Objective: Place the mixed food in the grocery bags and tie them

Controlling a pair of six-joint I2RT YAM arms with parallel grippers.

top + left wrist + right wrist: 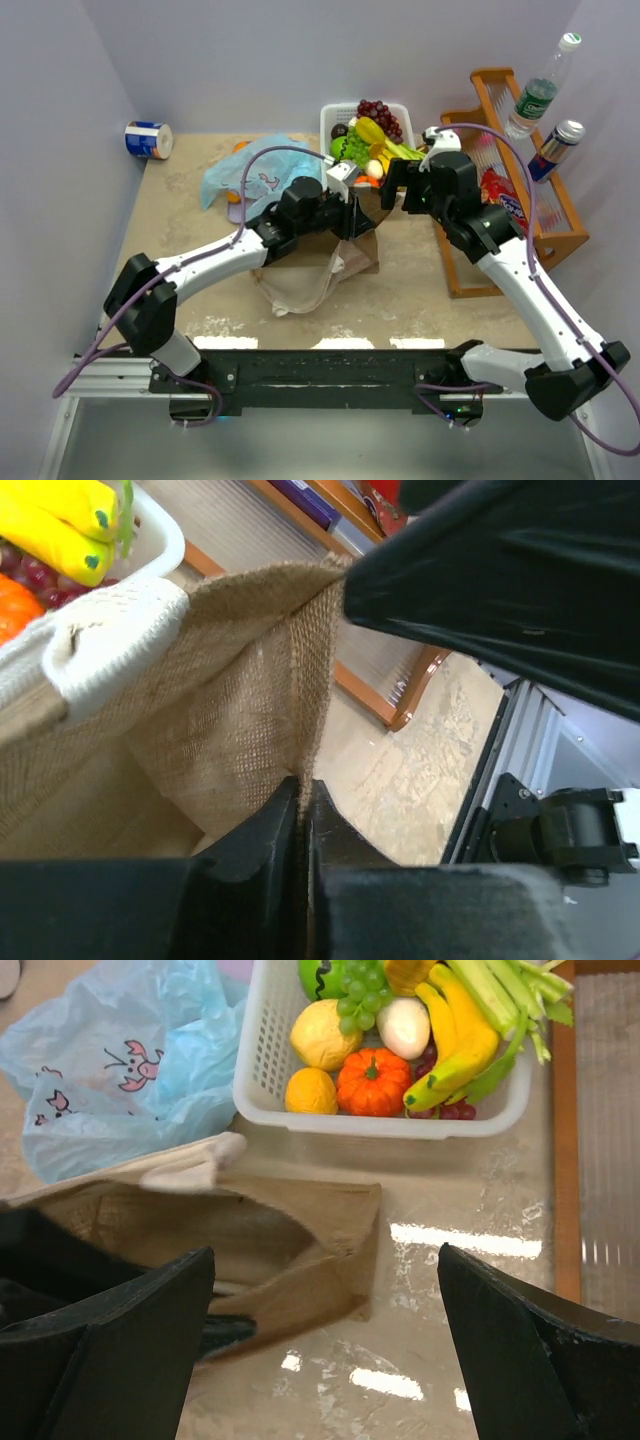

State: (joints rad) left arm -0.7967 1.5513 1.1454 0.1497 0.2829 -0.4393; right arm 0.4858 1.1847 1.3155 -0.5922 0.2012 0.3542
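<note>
The left hand (303, 792) is pressed together on the brown bag (230, 710), pinching an upright seam of its coarse cloth and holding that edge up off the tabletop (400, 770). The right hand (325, 1260) is spread wide over the same bag and grips nothing. The mixed food (372, 1080) lies heaped in the white basket (262, 1050) just behind the brown bag, and the light-blue bag (130, 1070) lies crumpled beside that basket.
</note>
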